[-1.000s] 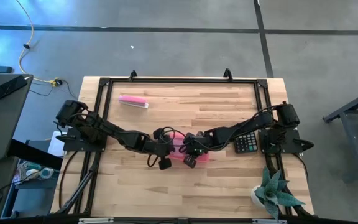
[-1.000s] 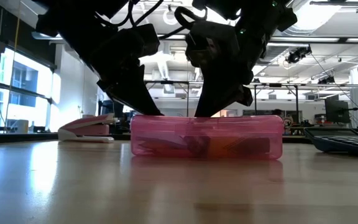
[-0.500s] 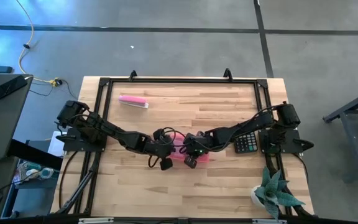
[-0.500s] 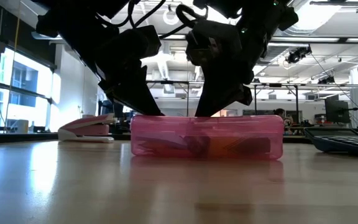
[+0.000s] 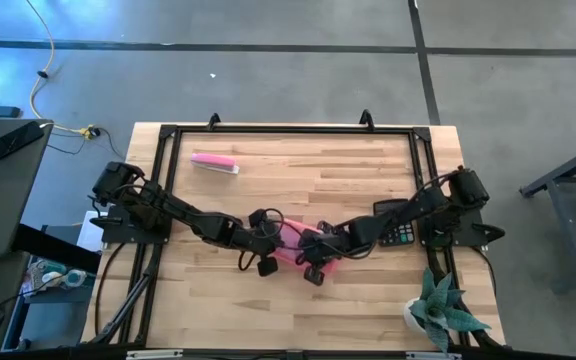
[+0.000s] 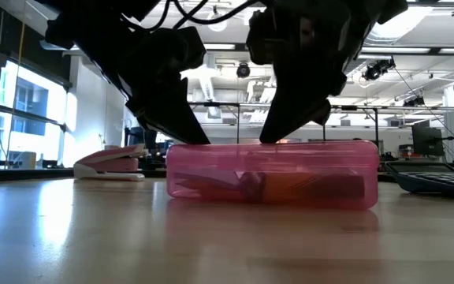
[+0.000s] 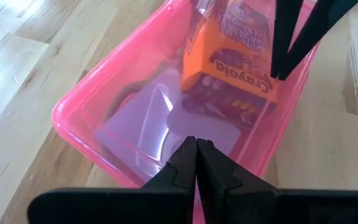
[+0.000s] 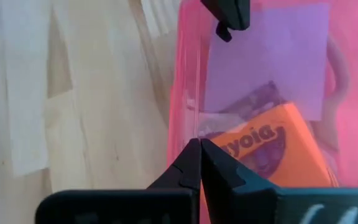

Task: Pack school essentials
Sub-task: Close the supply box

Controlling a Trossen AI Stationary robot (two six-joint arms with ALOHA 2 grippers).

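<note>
Holding crayon box point(image 7: 238, 62), purple pad point(image 8: 267, 59) | pink case point(image 6: 270, 173) | left gripper point(image 7: 196, 163), right gripper point(image 8: 199, 163) closed at rim

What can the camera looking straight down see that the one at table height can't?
Only the high view shows how things are laid out: both arms reaching from the table's two sides, a potted plant at one corner, and the floor around. Only the low view shows the pink box's side wall, with dim shapes inside, and the room behind. Both show the box, the left gripper and right gripper at its rim, the pink stapler and the black calculator.
</note>
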